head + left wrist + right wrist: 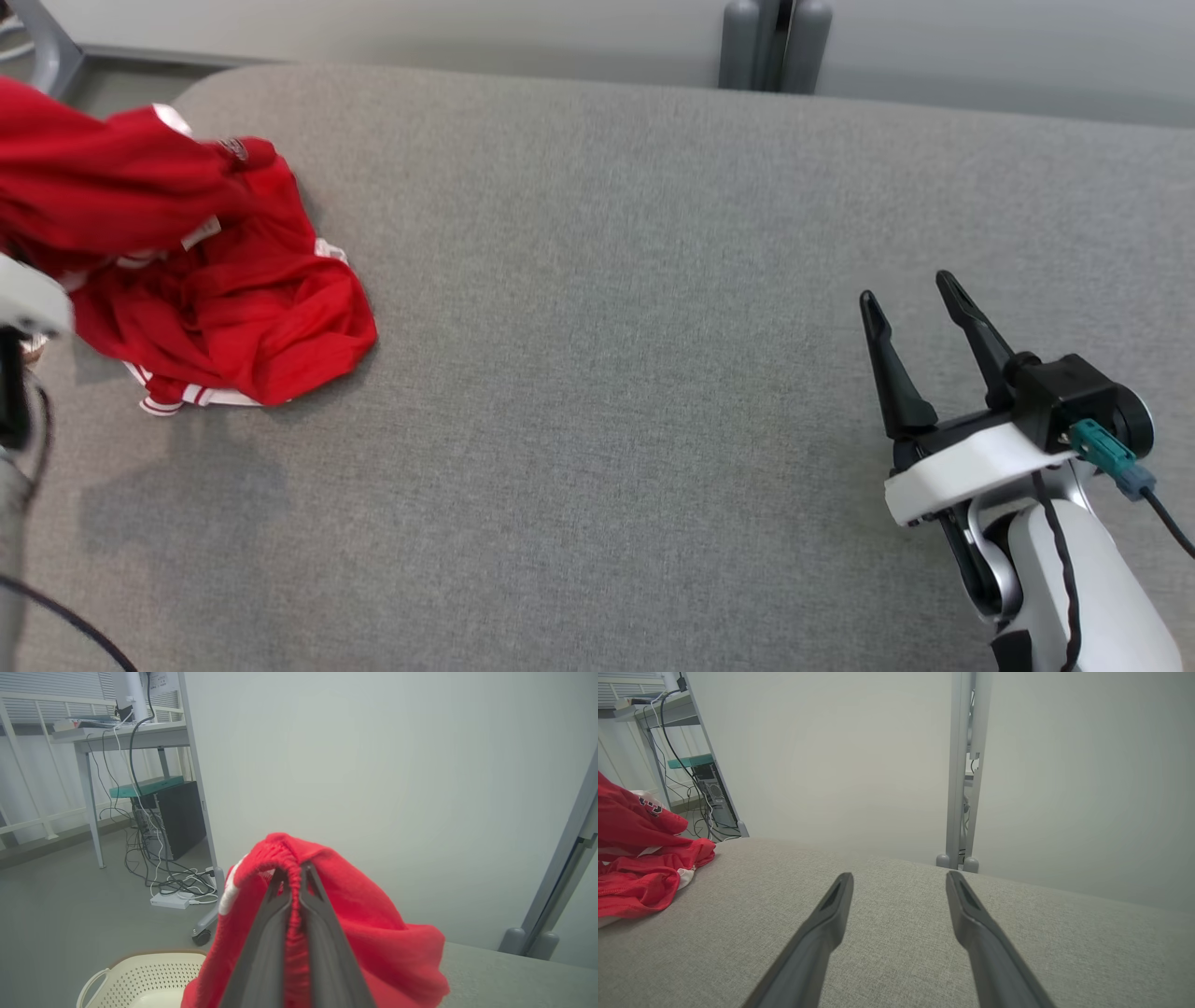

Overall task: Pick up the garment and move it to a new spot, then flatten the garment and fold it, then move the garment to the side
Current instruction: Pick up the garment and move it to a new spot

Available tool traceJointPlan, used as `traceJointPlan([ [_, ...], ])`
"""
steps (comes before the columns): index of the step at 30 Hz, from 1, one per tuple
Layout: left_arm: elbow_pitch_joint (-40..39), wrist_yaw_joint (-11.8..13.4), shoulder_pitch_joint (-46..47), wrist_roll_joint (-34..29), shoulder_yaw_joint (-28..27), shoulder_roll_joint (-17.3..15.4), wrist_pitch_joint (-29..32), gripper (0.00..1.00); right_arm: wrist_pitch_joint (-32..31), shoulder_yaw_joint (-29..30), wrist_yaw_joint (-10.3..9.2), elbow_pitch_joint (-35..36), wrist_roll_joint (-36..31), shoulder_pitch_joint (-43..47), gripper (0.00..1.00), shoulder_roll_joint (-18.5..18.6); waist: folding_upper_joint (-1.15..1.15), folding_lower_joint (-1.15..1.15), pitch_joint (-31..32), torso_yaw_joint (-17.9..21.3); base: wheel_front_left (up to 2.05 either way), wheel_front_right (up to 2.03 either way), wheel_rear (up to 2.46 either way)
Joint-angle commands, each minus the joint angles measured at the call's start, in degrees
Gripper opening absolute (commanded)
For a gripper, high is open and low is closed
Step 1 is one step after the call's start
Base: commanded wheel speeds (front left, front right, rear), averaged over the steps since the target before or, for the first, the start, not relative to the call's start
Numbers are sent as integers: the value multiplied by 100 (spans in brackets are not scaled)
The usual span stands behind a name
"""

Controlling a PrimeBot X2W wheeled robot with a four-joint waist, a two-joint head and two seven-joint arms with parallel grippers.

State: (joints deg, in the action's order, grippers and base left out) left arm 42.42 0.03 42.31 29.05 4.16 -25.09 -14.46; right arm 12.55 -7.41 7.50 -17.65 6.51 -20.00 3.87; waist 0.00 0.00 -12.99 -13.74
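The left claw pinches a fold of the red garment above a cream basket.

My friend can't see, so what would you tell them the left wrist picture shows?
The left gripper is shut on a bunched fold of the red garment, which drapes over it. Behind is a pale wall; a cream basket sits at the lower left, and a desk with cables stands far left.

The right pincer has 2 dark tapered fingers, white shell, teal plug, black cable.
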Motion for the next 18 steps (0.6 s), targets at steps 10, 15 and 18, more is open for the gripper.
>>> traceJointPlan([
  [10, -3161, 1000, -2349, -80, 203, 413, 767, 0, 20, 167, -1, 152, 60, 397, 100, -62, 0, 0, 535, 301, 0, 0, 0],
  [15, -4311, 1303, -3133, -225, 549, 577, 1192, 0, -32, 139, -1, 258, 92, 510, 100, -76, 0, 0, 591, 565, 0, 0, 0],
  [18, -4670, 1345, -3310, -311, 825, 690, 1335, 0, -49, 140, -1, 318, 121, 531, 100, -78, 0, 0, 569, 765, 0, 0, 0],
])
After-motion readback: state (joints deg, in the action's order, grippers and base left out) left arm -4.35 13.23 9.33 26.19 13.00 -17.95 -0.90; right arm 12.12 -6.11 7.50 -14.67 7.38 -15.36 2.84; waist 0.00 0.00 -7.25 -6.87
